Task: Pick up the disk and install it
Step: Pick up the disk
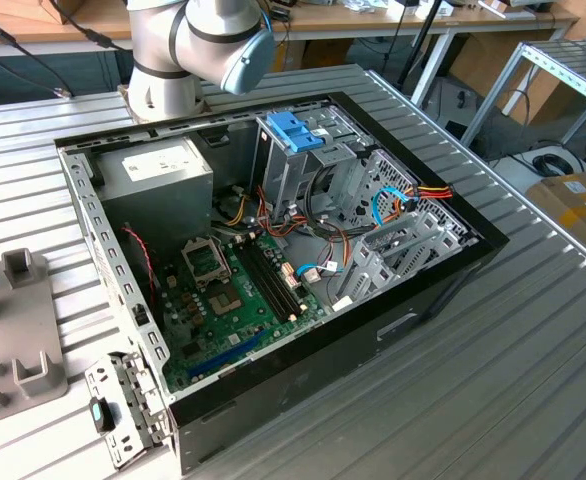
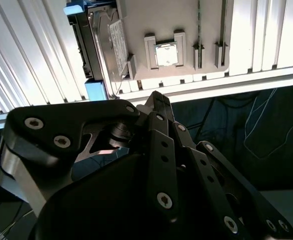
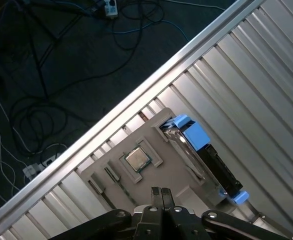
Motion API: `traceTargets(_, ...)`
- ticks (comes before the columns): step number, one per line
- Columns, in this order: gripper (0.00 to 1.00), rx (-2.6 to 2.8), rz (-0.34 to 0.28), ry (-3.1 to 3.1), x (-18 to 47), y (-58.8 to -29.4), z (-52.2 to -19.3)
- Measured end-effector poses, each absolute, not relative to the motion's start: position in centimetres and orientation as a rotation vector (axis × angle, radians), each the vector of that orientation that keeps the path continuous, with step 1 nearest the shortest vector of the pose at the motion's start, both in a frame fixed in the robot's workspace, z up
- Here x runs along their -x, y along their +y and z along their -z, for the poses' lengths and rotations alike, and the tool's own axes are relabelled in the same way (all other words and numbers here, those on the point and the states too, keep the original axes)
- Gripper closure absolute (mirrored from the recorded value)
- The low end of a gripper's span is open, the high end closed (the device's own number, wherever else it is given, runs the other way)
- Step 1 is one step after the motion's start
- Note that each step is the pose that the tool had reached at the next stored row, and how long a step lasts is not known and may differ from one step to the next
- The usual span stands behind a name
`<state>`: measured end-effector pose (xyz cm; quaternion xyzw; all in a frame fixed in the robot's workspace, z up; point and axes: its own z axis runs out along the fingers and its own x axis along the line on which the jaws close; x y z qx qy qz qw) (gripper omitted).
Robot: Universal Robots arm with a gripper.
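Observation:
The disk (image 3: 199,159) is a silver-grey drive in a blue carrier frame. It stands on edge in a slot of a grey fixture plate (image 3: 154,136) on the ribbed metal table. In the second wrist view the disk (image 2: 105,47) shows its labelled face, with blue frame ends at both ends. My gripper (image 3: 161,191) hangs above the fixture, apart from the disk, with its two fingertips pressed together and nothing between them. In the second wrist view the gripper (image 2: 155,96) points toward the fixture's edge.
A square processor chip (image 3: 137,159) sits in a pocket of the fixture beside the disk. The open computer case (image 1: 443,285) lies on the table with a drive cage under a blue handle (image 1: 295,130), a power-supply box (image 1: 163,170) and a motherboard (image 1: 235,295). Cables lie on the floor (image 3: 46,75) past the table's edge.

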<state>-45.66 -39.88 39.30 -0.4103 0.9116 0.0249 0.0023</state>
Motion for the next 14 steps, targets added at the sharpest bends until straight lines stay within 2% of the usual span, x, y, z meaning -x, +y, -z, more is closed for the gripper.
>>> traceTargets(14, 0.90, 1.367, -0.078, 2.824, 45.66, -39.89, -39.30)
